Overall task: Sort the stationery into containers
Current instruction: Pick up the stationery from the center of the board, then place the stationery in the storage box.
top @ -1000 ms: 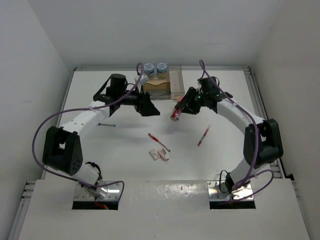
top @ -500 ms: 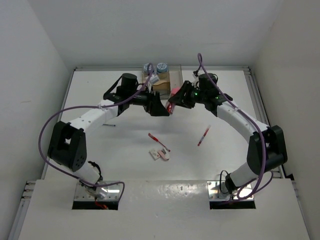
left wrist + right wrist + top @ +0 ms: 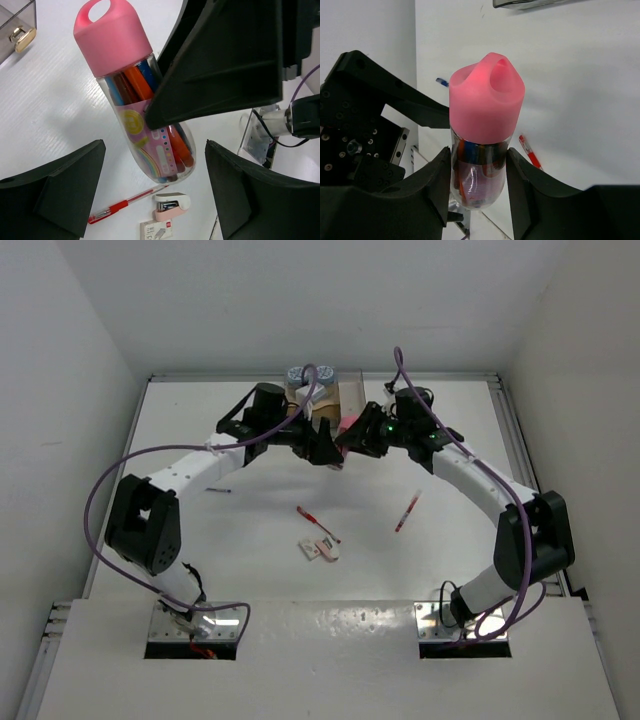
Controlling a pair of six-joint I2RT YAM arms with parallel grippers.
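Both arms have closed in on the middle over the last second. The left arm (image 3: 185, 465) has swung rightward and further out, and the right arm (image 3: 470, 475) has drawn leftward. Their ends now meet nose to nose just in front of the organiser (image 3: 350, 398), where earlier they hung apart over the table (image 3: 470, 570).

The organiser stands at the far middle of the table. Its clear wall and a small gold knob (image 3: 22, 37) show at the corner of the left wrist view. Two patterned rolls (image 3: 297, 376) sit at its far end; from above I cannot tell whether they rest inside it.

The right gripper (image 3: 477, 170) is clenched on a clear tube (image 3: 145, 115), its jaws pressed on the clear body below the pink cap (image 3: 486, 95). The tube is full of coloured pens and is held off the table, cap pointing toward the organiser. The left gripper (image 3: 155, 150) is spread wide, one jaw on each side of the tube's lower half. A gap shows on both sides and it grasps nothing.

Nearer the bases lie the loose pieces. A red pen (image 3: 318, 524) is near the middle, a second red pen (image 3: 407, 511) well to its right, and a blue pen (image 3: 218, 490) off to the left. A small stapler and a small box lie just beside the first red pen's near end.
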